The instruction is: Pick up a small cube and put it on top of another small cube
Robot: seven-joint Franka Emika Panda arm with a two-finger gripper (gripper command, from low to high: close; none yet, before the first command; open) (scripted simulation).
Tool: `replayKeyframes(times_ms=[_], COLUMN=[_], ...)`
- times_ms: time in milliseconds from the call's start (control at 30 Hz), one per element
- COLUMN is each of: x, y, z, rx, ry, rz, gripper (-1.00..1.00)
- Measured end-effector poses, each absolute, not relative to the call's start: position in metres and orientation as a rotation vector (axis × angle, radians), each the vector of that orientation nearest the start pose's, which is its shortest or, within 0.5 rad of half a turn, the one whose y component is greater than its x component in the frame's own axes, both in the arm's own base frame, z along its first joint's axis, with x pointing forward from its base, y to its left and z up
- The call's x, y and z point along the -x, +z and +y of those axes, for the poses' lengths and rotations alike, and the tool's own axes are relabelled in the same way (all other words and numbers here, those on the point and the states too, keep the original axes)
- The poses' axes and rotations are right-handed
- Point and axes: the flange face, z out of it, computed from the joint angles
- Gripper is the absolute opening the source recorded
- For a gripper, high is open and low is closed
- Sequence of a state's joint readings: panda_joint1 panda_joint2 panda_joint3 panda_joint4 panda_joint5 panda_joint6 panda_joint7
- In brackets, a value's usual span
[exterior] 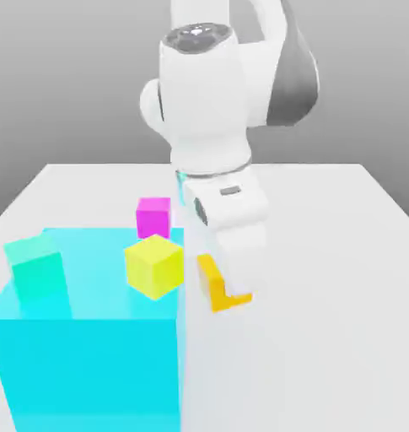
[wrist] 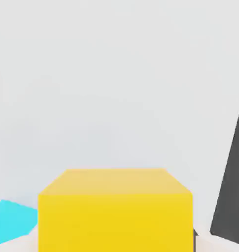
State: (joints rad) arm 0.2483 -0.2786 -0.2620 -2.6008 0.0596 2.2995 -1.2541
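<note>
Table [exterior: 342,253] is plain white, grey backdrop behind. Going left to right in the exterior view: a small mint-green cube [exterior: 37,268] sits on top of the big cyan block [exterior: 89,354], near that block's left edge. The big cyan block fills the lower left corner of the exterior view, see-through looking, its right wall running down just beside the gripper. Next, a lemon-yellow cube [exterior: 155,265] rests on the cyan block's top, turned corner-on to the camera. Just behind it and a bit higher in the picture sits a magenta cube [exterior: 153,217], close to the yellow one but whether they touch, cannot tell. Right of those, the white arm [exterior: 203,93] comes down from the top centre, with the gripper [exterior: 227,287] at its lower end pointing down. The small amber cube [exterior: 216,285] is pinched in the jaws, partly hidden by the white fingers [exterior: 241,257], just right of the cyan block's wall and about level with its top; whether it is clear of the table, cannot tell. Jaws are closed on that amber cube. In the hand view the same amber cube [wrist: 115,211] sits close to the camera, between the fingers, with white table [wrist: 116,74] behind it, a corner of the cyan block [wrist: 13,221] to one side and a dark slanted shape [wrist: 232,192] at the other edge. Table to the exterior view's right of the arm is bare white.
</note>
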Motion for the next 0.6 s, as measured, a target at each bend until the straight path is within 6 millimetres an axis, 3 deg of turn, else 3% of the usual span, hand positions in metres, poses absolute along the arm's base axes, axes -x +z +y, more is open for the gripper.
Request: replayKeyframes(times_ms=[200, 433, 500, 567, 600], x=[-0.377, -0.318, -0.311, -0.309, -0.308], y=[0.399, 0.452, 0.440, 0.415, 0.402], z=[-0.033, -0.070, -0.074, -0.075, -0.075], rx=[2.284, 2.051, 2.025, 2.018, 2.017], ry=[-0.071, -0.011, 0.004, 0.008, 0.008], rz=[-2.038, -2.366, -2.401, -2.410, -2.412], gripper=[-1.00, -1.00, -1.00, -1.00, 1.00])
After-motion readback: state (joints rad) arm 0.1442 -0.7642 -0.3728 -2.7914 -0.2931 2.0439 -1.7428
